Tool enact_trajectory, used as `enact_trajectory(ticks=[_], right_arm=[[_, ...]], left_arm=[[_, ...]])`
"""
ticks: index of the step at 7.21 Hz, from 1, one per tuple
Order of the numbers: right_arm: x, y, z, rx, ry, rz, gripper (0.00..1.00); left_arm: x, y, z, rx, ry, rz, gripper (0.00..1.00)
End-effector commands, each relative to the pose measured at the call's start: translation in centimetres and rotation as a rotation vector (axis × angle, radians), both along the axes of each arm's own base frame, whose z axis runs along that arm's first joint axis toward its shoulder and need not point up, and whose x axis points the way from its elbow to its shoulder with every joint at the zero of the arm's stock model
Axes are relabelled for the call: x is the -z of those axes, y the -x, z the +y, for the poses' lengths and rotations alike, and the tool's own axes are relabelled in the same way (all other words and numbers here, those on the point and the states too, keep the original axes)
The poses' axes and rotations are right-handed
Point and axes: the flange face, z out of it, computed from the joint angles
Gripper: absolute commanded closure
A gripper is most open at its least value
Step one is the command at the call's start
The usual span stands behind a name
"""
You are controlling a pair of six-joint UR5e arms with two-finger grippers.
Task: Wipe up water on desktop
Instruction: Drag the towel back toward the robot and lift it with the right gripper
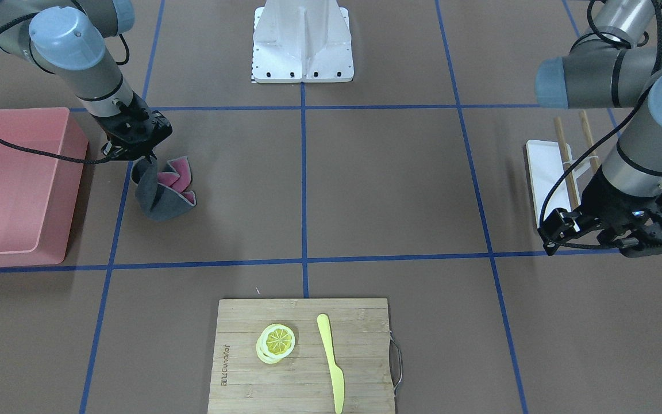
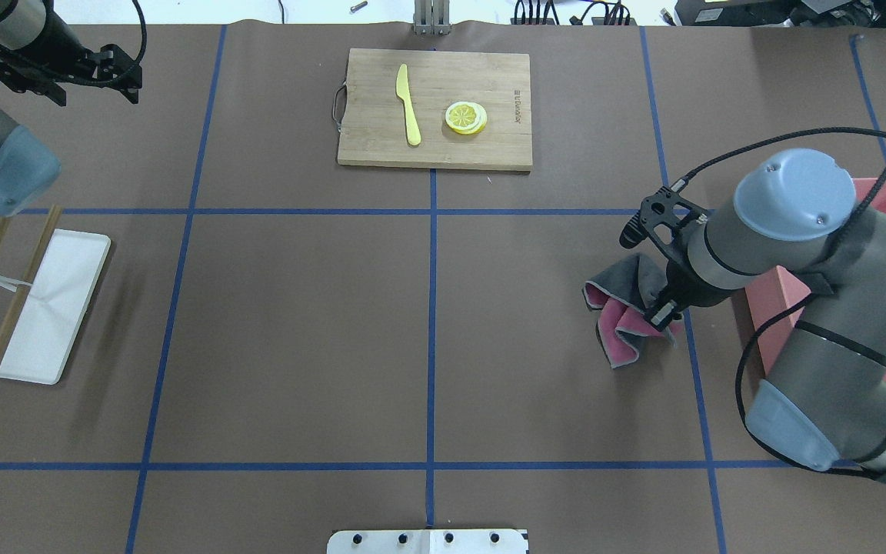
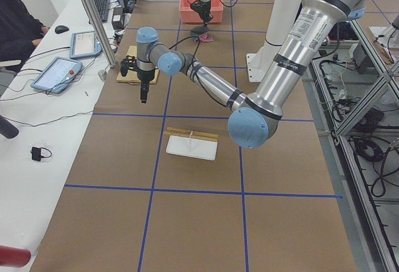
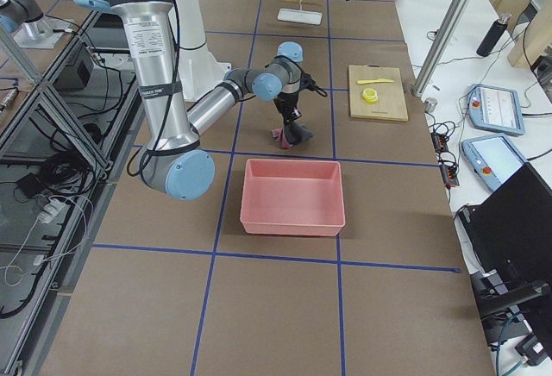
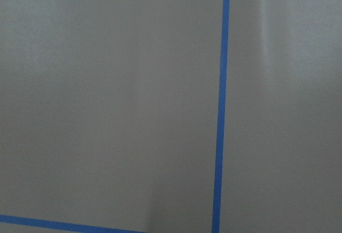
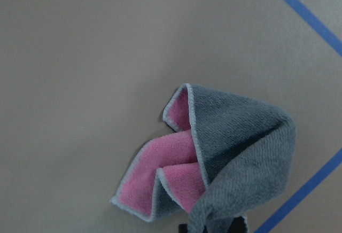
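The desktop (image 2: 428, 331) is matte brown, crossed by blue tape lines. No water shows on it in any view. A grey cloth with a pink inside (image 1: 161, 198) hangs crumpled from my right gripper (image 1: 144, 158), which is shut on its top edge. The cloth's lower folds (image 2: 620, 331) rest on the desktop beside a blue line. In the right wrist view the cloth (image 6: 230, 147) fills the lower middle. My left gripper (image 2: 74, 73) hovers over bare desktop at the far left corner; its fingers do not show clearly.
A pink bin (image 1: 15, 184) stands right beside the right arm. A bamboo cutting board (image 1: 250, 374) with a yellow knife (image 1: 331, 356) and lemon slices (image 1: 276, 342) lies at the far middle edge. A white tray (image 2: 58, 308) with chopsticks (image 2: 20, 292) lies on the left.
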Motion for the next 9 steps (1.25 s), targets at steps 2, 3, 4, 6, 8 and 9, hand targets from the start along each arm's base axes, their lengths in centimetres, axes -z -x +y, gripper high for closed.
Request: enact_trajectory(ticks=[2, 3, 4, 6, 8, 9], right_arm=[[1.2, 0.5, 8.2, 0.072, 0.057, -0.026, 1.00], [1.9, 1.7, 10.2, 0.073, 0.093, -0.032, 1.00], [2.7, 3.0, 10.8, 0.081, 0.093, -0.042, 1.00], [3.7, 6.2, 4.1, -0.006, 0.090, -0.042, 1.00], [4.1, 7.2, -5.0, -0.117, 0.104, -0.022, 1.00], [3.3, 6.9, -7.4, -0.134, 0.098, -0.005, 1.00]], left_arm=[[0.1, 0.0, 0.0, 0.000, -0.003, -0.001, 0.02], [0.0, 0.0, 0.0, 0.001, -0.003, -0.003, 0.02], [0.0, 0.0, 0.0, 0.000, -0.002, -0.002, 0.02], [0.1, 0.0, 0.0, 0.001, -0.002, 0.000, 0.02], [0.2, -0.3, -0.3, -0.002, 0.001, 0.000, 0.02], [-0.1, -0.4, -0.5, -0.002, 0.005, -0.002, 0.02]])
